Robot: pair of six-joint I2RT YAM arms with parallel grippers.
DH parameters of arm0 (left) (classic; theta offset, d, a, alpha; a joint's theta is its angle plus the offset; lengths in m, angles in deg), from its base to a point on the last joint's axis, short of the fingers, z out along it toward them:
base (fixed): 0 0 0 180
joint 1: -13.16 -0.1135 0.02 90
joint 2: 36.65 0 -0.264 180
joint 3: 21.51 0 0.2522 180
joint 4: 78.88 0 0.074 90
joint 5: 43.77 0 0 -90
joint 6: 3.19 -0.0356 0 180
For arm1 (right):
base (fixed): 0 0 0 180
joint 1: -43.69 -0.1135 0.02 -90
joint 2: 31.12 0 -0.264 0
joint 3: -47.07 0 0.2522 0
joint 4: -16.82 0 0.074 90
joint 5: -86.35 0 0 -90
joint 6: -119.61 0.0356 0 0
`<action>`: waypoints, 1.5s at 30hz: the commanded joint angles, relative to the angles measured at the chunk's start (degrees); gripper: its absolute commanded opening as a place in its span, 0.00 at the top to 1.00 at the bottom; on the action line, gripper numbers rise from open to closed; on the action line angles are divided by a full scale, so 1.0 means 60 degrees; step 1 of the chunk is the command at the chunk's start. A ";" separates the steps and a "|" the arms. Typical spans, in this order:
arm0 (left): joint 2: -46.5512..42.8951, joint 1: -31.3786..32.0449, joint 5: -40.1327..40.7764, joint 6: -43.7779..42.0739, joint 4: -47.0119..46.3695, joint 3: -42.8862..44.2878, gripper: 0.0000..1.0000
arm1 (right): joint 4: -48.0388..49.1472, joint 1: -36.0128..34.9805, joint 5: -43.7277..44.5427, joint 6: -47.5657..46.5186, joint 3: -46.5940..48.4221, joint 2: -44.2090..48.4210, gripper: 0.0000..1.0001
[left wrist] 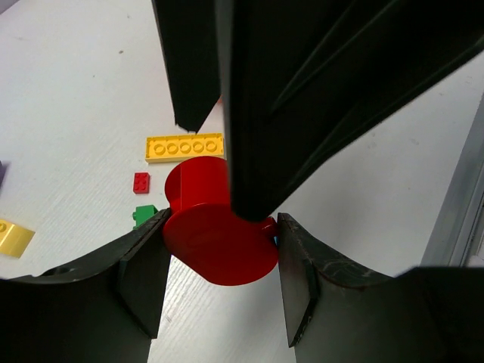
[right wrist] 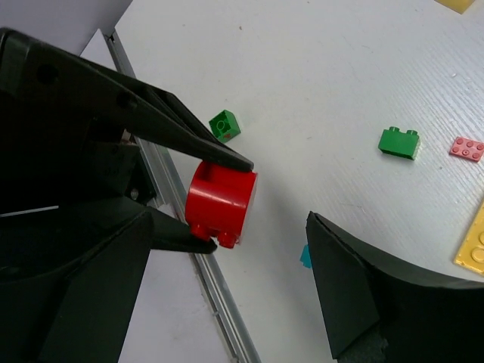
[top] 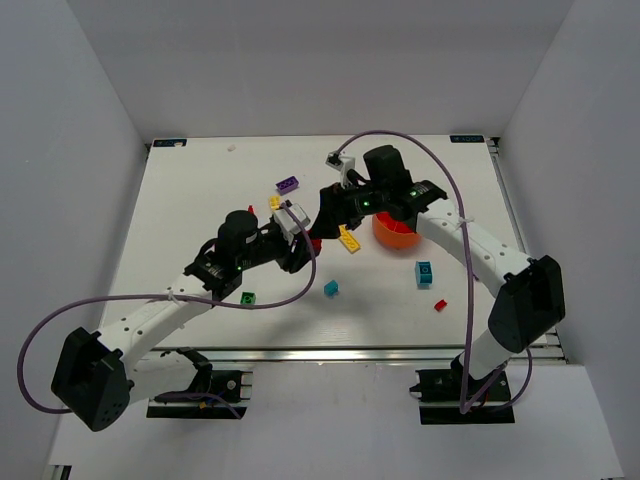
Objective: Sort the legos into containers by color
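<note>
Both arms (top: 150, 320) have white links, black joints, purple cables (top: 385, 133), and a black left hand (left wrist: 219, 261) and right hand (top: 325, 225).

Legos (top: 424, 273) scattered left of, before bowl (top: 397, 237).

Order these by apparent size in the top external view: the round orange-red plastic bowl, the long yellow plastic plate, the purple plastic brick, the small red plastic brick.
1. round orange-red plastic bowl, partly hidden
2. long yellow plastic plate
3. purple plastic brick
4. small red plastic brick
</note>
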 commanded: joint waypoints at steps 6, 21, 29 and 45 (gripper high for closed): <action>0.0105 0.0403 0.0696 -0.0236 0.0054 0.0460 1.00 | -0.0029 -0.0326 0.0468 0.0206 0.0581 -0.0364 0.19; 0.0106 0.0578 0.1281 0.0027 -0.0165 0.0489 0.96 | -0.0307 -0.0502 0.0585 0.0001 0.0567 -0.0627 0.46; 0.0340 0.0578 0.1575 0.0115 -0.0180 0.0606 0.89 | -0.0498 -0.0648 0.0585 -0.0190 0.0552 -0.0627 0.53; -0.0128 0.0578 0.1340 0.0613 -0.0297 0.0401 0.28 | -0.0498 -0.0254 0.1404 -0.0761 0.1152 -0.0335 1.00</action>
